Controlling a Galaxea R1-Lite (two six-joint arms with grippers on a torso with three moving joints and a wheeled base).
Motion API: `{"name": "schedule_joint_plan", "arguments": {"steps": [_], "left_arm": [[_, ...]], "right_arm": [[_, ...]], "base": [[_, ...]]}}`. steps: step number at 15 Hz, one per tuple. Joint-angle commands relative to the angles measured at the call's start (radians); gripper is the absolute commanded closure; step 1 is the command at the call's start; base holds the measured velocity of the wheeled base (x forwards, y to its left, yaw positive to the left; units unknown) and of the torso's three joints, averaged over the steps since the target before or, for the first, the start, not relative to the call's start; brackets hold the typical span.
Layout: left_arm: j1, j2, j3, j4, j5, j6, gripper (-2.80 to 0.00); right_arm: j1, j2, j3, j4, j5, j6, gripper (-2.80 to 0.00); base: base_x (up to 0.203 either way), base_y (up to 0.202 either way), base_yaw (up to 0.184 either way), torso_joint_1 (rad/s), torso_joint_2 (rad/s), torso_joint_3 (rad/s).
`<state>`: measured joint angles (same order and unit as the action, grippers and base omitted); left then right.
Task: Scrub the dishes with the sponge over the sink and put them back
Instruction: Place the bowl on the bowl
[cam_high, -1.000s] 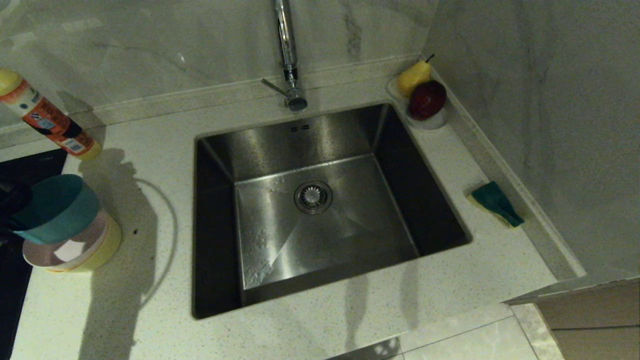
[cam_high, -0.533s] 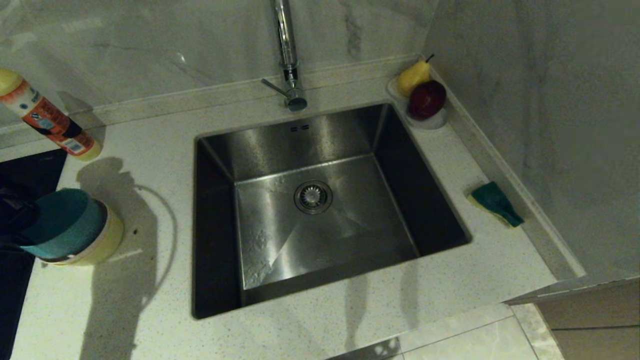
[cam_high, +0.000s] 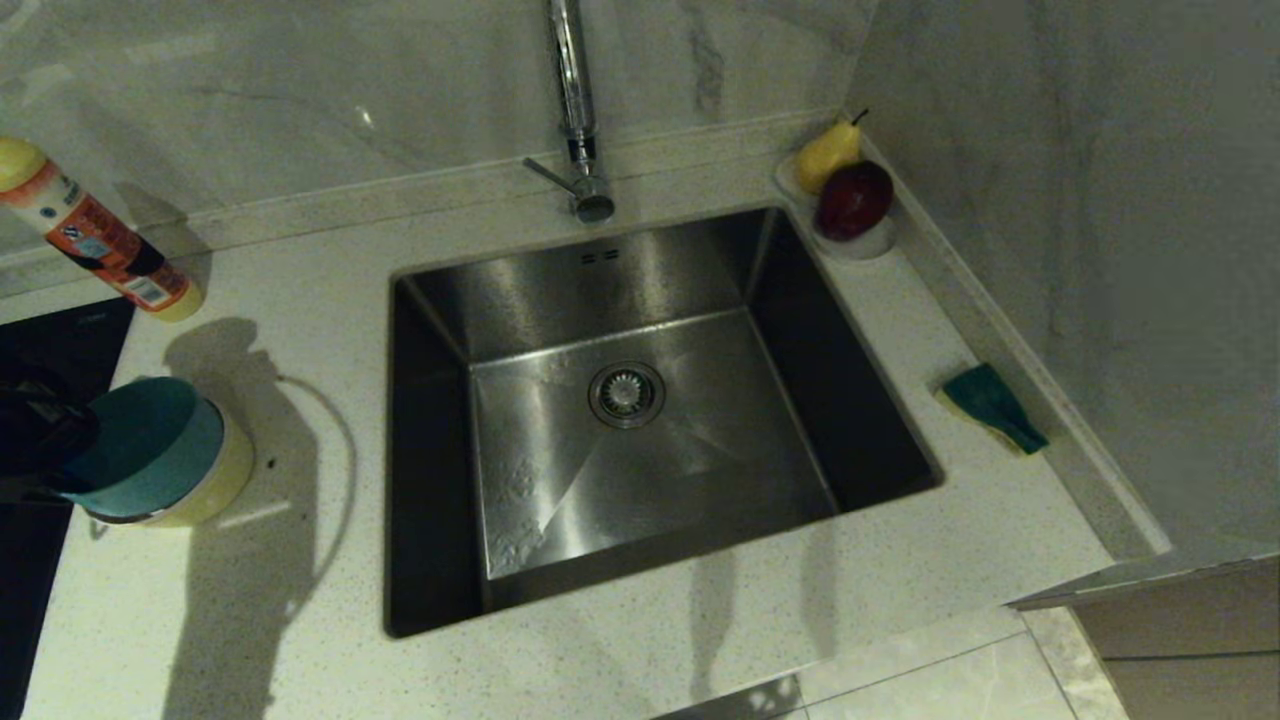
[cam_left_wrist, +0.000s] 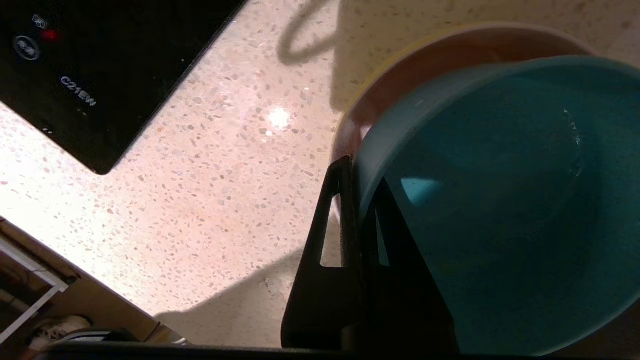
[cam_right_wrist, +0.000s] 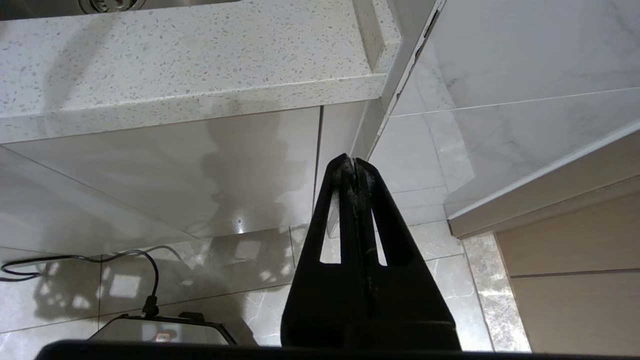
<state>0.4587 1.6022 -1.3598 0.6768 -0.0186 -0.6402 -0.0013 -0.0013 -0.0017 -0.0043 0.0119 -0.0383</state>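
Dishes (cam_high: 165, 455) are sitting stacked on the worktop (cam_high: 300, 620) at nine o'clock of the sink (cam_high: 630, 400). Left pincer (cam_left_wrist: 357, 175) is clamping the teal bowl's (cam_left_wrist: 500, 200) rim; letting it go in the bowl beneath probably follows. Right pincer (cam_right_wrist: 355, 167) is hanging pressed together above the worktop edge. Sponge (cam_high: 992, 405) is lying at three o'clock.

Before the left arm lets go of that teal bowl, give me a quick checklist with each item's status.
1. Left tool shut on the teal bowl rim: ok.
2. Teal bowl in the pink bowl under it: ok, nested.
3. Sink free of objects: ok.
4. Sponge on the counter right of the sink: ok.
5. Right tool shut, parked higher than the counter: ok.
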Motion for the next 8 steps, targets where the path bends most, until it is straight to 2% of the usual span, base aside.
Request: {"name": "schedule_joint_plan", "arguments": {"steps": [1,7,8], "left_arm": [[0.000,-0.004,0.005,0.000,0.004,-0.004,0.00],[0.001,-0.004,0.024,-0.037,0.008,-0.004,0.00],[0.001,-0.002,0.028,-0.037,0.007,-0.004,-1.57]], "right_arm": [[0.000,0.001,0.000,0.000,0.000,0.000,0.00],[0.000,0.001,0.000,0.000,0.000,0.000,0.00],[0.000,0.001,0.000,0.000,0.000,0.000,0.00]], "base": [[0.000,0.000,0.000,0.000,0.00,0.000],[0.000,0.000,0.000,0.000,0.00,0.000],[0.000,0.000,0.000,0.000,0.00,0.000]]}}
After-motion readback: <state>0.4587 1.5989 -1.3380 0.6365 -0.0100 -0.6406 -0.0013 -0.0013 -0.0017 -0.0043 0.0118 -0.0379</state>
